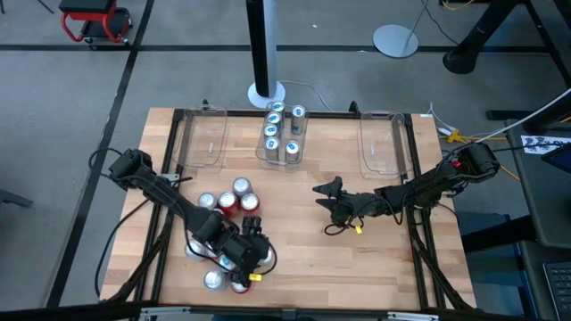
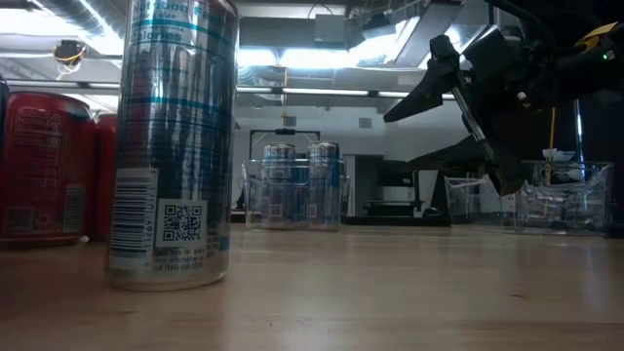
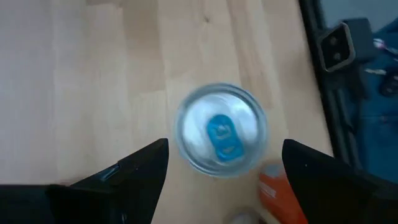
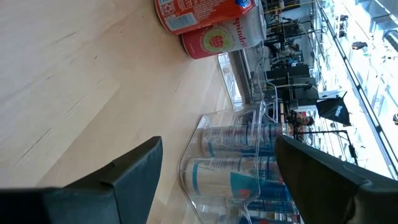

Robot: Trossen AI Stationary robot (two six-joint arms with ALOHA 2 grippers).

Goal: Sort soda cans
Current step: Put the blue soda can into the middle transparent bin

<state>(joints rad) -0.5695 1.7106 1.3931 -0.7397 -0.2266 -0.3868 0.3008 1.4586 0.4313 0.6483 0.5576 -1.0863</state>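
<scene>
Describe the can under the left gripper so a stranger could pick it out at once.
Start at the wooden table and go to its front part, just left of the middle, where the left gripper hangs with fingers spread. Directly beneath stands a silver can, seen top-on in the left wrist view. Its blue pull tab sets it apart from the red cans nearby.

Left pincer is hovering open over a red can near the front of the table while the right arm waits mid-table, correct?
Not quite: the can under the left pincer is a silver can with a blue tab, not a red one, as the left wrist view shows. The rest holds: that pincer is open above it near the table's front edge, and the right pincer waits open over mid-table.
</scene>
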